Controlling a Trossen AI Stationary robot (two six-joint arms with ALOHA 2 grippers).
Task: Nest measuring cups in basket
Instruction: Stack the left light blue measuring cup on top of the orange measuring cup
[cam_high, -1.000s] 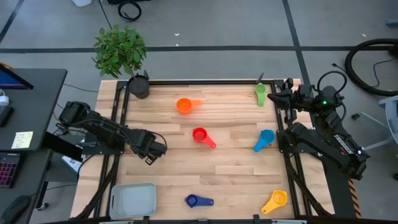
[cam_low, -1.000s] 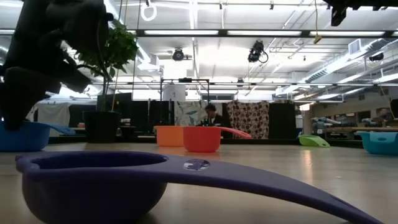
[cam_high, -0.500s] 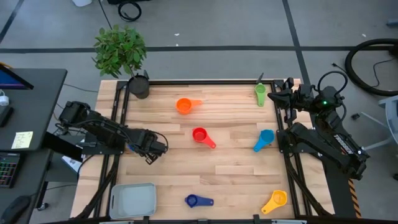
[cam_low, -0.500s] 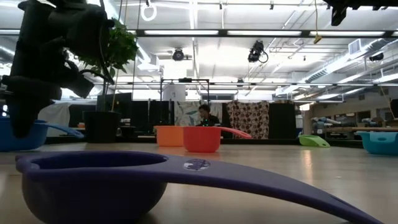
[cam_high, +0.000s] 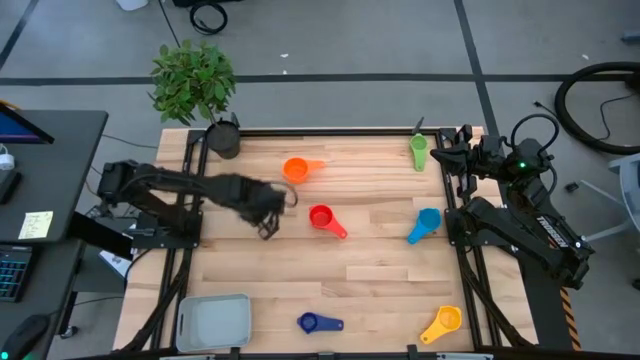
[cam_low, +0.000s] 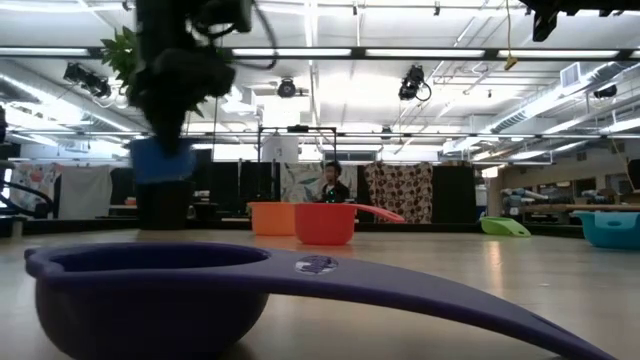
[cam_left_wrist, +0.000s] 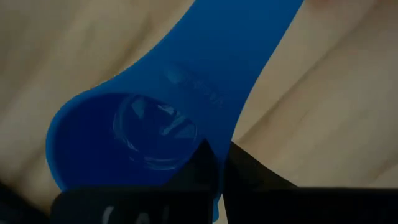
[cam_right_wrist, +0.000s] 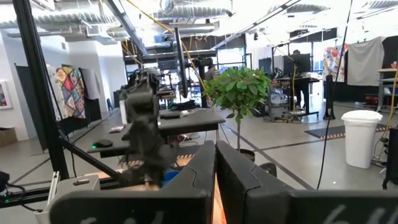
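My left gripper (cam_high: 268, 214) hangs above the table's middle left, pointing down, shut on a blue measuring cup (cam_low: 162, 160) that fills the left wrist view (cam_left_wrist: 143, 124). On the table lie an orange cup (cam_high: 295, 170), a green cup (cam_high: 418, 150), a red cup (cam_high: 322, 217), a light blue cup (cam_high: 426, 222), a dark blue cup (cam_high: 312, 323) and a yellow cup (cam_high: 442, 322). The grey basket (cam_high: 213, 320) stands at the near left corner. My right gripper (cam_high: 462, 140) waits shut at the far right edge. My left gripper pinches the blue cup's bowl wall at the rim (cam_left_wrist: 214, 146), close to where the handle joins. One finger (cam_left_wrist: 199, 165) is inside the bowl and one outside. The fingers come from above, pointing down. The cup hangs below them, clear of the table.
A potted plant (cam_high: 224, 138) stands at the far left corner. Dark frame rails run along the table's left (cam_high: 190, 190) and right (cam_high: 455, 250) sides. Bare wood lies between the red cup and the basket.
My left gripper has risen and swung toward the table's far edge and right, nearer the red cup. The blue cup, which sat on the table under it, has come up with it and now hangs clear of the wood.
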